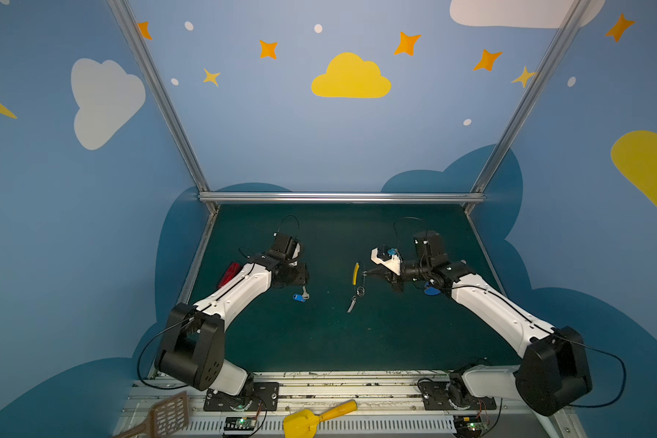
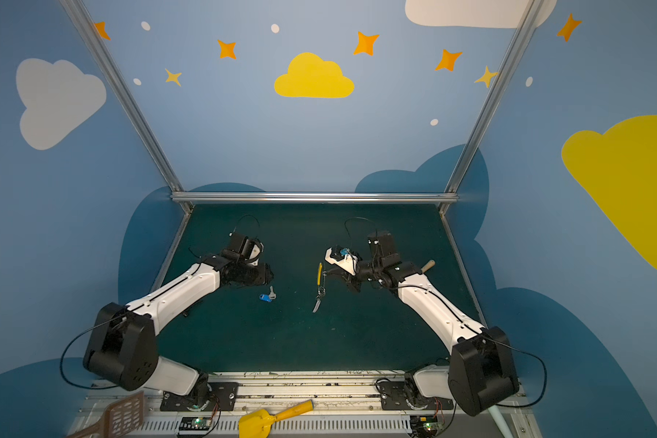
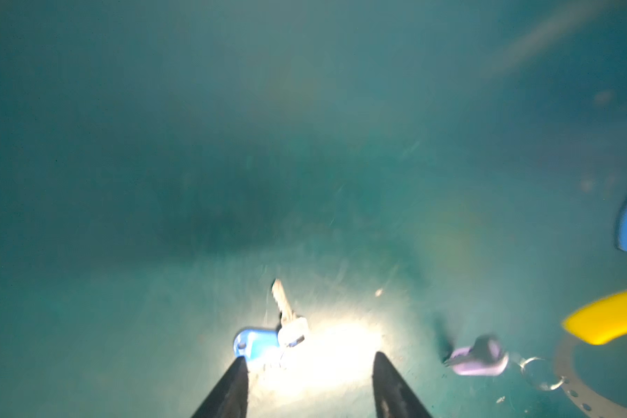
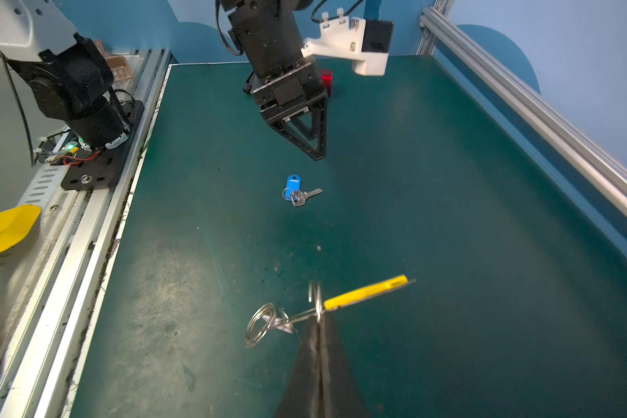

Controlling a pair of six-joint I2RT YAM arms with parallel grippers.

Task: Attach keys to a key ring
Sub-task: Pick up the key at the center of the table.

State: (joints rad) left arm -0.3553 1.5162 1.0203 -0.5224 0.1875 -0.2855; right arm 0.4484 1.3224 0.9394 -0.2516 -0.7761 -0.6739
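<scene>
Blue walls stand on the left, right and far sides, painted with a yellow cloud, white clouds, orange stars and pale dots, with darker blue cloud shapes low down. Silver aluminium posts rise from the far corners, joined by a crossbar along the far edge of the dark green worktop. A slotted metal track runs along its near edge, and the worktop looks scuffed there.

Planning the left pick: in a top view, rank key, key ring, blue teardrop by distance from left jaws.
1. key: on the mat, beside the left jaws.
2. key ring: mid-table, in the right jaws.
3. blue teardrop: beyond it, partly under the right arm.
</scene>
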